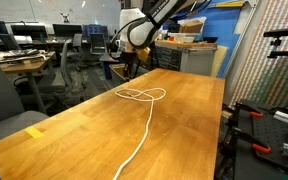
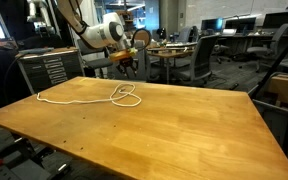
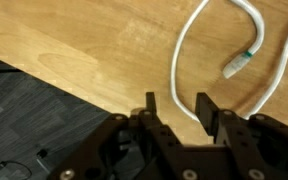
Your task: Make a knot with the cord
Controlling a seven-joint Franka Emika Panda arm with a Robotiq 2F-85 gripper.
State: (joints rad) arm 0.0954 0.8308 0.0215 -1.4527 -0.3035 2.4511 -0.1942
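Observation:
The white cord (image 1: pixel 144 110) lies on the wooden table (image 1: pixel 184 110), looped at the far end and running in a long tail toward the near edge. It shows in both exterior views, with the loop (image 2: pixel 126 96) near the far edge. In the wrist view the cord (image 3: pixel 184 50) curves in an arc, and its white-tipped end (image 3: pixel 236 66) lies inside the curve. My gripper (image 3: pixel 176 105) is open and empty, hovering above the table's far edge beside the loop. It also shows in both exterior views (image 1: pixel 130 62) (image 2: pixel 130 68), raised above the table.
Dark floor (image 3: pixel 34 110) lies beyond the table edge in the wrist view. Office chairs (image 2: pixel 199 55), desks and a cart with boxes (image 1: pixel 189 45) stand behind the table. A yellow tape mark (image 1: pixel 34 131) sits near the table's corner. Equipment stands at the table's side (image 1: pixel 264 125).

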